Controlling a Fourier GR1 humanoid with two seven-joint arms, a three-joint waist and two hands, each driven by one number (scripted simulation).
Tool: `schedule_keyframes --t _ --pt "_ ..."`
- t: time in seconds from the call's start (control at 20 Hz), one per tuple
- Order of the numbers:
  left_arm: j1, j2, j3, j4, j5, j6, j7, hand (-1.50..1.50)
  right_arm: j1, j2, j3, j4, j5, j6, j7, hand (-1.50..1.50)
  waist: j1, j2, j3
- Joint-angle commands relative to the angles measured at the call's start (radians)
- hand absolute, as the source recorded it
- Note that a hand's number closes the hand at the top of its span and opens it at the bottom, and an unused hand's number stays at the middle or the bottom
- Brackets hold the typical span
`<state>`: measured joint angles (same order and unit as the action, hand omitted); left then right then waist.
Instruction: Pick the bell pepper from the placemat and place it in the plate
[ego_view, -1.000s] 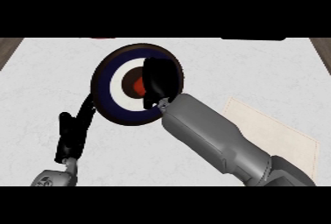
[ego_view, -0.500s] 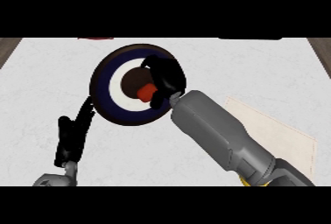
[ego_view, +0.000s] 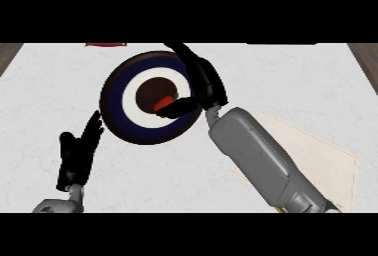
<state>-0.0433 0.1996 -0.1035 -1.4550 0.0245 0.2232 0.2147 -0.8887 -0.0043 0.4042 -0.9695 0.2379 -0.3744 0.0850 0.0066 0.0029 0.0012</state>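
The bell pepper (ego_view: 163, 103) already lies in the plate (ego_view: 118, 107), at the thumb tip of the open-fingered right hand (ego_view: 205, 85), so seemingly only pulling away remains; the left hand (ego_view: 77, 157) rests straight-fingered.

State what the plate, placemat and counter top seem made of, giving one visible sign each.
Plate: probably glazed ceramic; smooth painted rings of navy, white and brown. Placemat: likely cloth; flat, matte beige. Counter top: looks like stone; pale with faint grey mottling.
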Motion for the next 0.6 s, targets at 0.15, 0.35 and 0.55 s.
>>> schedule_keyframes --t 0.15,0.35,0.55 --pt "-0.001 -0.034 -0.001 0.022 -0.030 0.016 -0.013 0.00 0.138 -0.038 -0.091 -0.066 -0.104 0.149 -0.174 -1.50 -0.006 -0.003 -0.001" --pt "-0.047 -0.071 -0.012 0.061 -0.074 0.042 -0.018 0.00 0.148 -0.024 -0.120 -0.045 -0.088 0.179 -0.248 -1.50 -0.006 -0.002 -0.001" --pt "-0.029 -0.038 0.021 0.005 -0.046 -0.018 0.023 0.00 0.101 0.004 -0.103 0.038 -0.100 0.141 -0.307 -1.50 0.002 -0.001 -0.001"
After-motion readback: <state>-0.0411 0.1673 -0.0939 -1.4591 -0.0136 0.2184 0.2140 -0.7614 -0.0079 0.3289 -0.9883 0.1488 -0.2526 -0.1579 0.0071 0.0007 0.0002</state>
